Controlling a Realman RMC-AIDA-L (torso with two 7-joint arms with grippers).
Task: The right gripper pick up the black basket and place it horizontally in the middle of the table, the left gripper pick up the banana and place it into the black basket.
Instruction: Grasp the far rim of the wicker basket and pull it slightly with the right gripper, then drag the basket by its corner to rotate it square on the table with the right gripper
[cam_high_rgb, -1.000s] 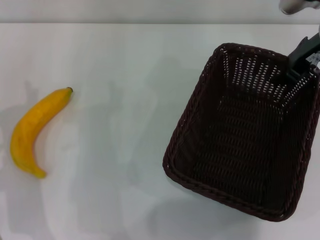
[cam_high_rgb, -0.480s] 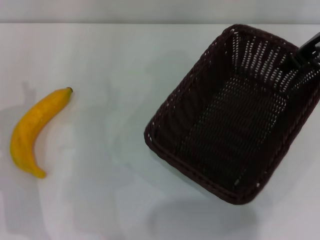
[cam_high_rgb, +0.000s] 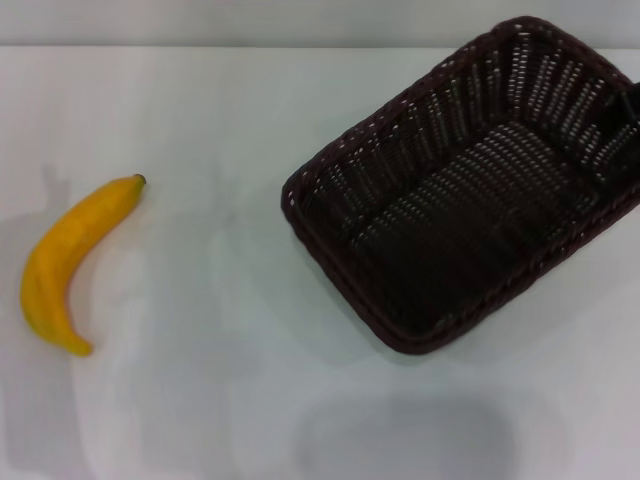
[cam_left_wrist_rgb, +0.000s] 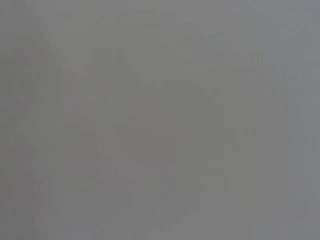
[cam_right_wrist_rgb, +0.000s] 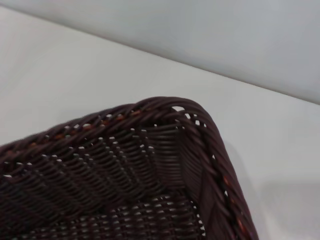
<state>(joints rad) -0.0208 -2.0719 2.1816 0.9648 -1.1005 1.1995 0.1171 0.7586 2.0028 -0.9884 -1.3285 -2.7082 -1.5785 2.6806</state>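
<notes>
From the head view, the black basket (cam_high_rgb: 465, 190) hangs tilted above the table (cam_high_rgb: 200, 400), far right, and only a dark bit of the right hand (cam_high_rgb: 633, 105) shows at its rim, so I cannot tell its grip. The basket could slip. The banana (cam_high_rgb: 65, 262) lies far left. The left wrist view shows only plain grey. The right wrist view shows the basket's corner.

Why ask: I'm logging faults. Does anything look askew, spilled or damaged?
Only the black basket looks askew: it sits diagonally toward the table's right side, running off the view's edge. The banana lies intact on the left. Nothing spilled.
</notes>
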